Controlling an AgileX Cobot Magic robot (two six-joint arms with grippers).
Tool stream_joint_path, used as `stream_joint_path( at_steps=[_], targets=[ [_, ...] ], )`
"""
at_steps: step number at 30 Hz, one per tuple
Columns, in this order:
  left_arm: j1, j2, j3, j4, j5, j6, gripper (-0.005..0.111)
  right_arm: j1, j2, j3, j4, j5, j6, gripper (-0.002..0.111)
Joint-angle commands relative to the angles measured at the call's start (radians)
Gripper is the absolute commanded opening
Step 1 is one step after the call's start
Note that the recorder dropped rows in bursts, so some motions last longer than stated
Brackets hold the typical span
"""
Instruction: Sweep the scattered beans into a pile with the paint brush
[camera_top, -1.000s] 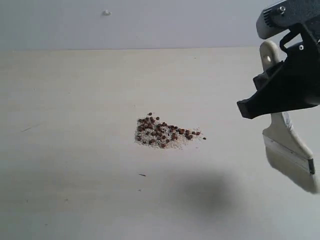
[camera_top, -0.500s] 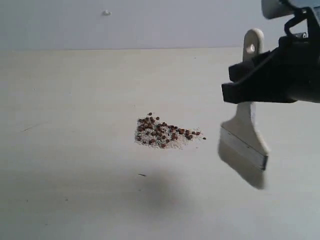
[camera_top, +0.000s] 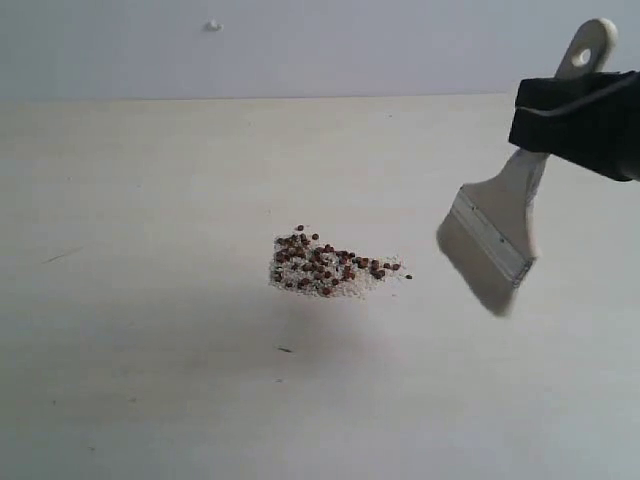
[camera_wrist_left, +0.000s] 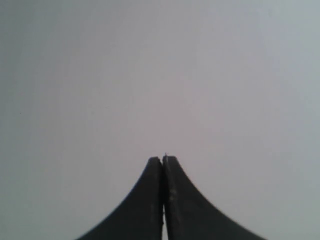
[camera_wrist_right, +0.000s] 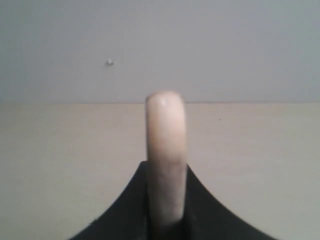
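Dozens of beans (camera_top: 325, 265) piled; R gripper (camera_top: 540, 125) clamps paint brush (camera_top: 492, 237) nearby.

The right gripper (camera_top: 545, 118) is matte black, a blocky shape with softly rounded edges and no visible markings. Up close, its two fingers (camera_wrist_right: 125, 212) are smooth black plastic, narrow at the tips and flaring wide behind them in even curves. The left gripper (camera_wrist_left: 163, 159) is the same plain black, with fingers (camera_wrist_left: 142, 205) of the same flared shape.
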Motion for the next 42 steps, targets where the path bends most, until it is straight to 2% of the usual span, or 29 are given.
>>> stream_joint_path(
  at_steps=[1, 5, 9, 15, 21, 29, 35, 39, 42],
  targets=[
    [-0.006, -0.003, 0.0, -0.003, 0.002, -0.003, 0.0, -0.013, -0.008, 0.027, 0.305, -0.172, -0.306, 0.0],
    [-0.006, -0.003, 0.0, -0.003, 0.002, -0.003, 0.0, -0.013, 0.007, 0.078, 0.511, -0.349, -0.427, 0.0],
    [-0.006, -0.003, 0.0, -0.003, 0.002, -0.003, 0.0, -0.013, 0.039, 0.12, 0.54, -0.456, -0.427, 0.0],
    [-0.006, -0.003, 0.0, -0.003, 0.002, -0.003, 0.0, -0.013, 0.127, 0.14, 0.521, -0.505, -0.427, 0.0],
    [-0.006, -0.003, 0.0, -0.003, 0.002, -0.003, 0.0, -0.013, 0.21, 0.14, 0.592, -0.571, -0.559, 0.0],
    [-0.006, -0.003, 0.0, -0.003, 0.002, -0.003, 0.0, -0.013, 0.336, 0.14, 0.581, -0.643, -0.472, 0.0],
    [-0.006, -0.003, 0.0, -0.003, 0.002, -0.003, 0.0, -0.013, 0.43, 0.113, 0.6, -0.647, -0.433, 0.0],
    [-0.006, -0.003, 0.0, -0.003, 0.002, -0.003, 0.0, -0.013, 0.456, 0.065, 0.695, -0.602, -0.574, 0.0],
    [-0.006, -0.003, 0.0, -0.003, 0.002, -0.003, 0.0, 0.006, 0.46, 0.063, 0.717, -0.602, -0.558, 0.0]
  ],
)
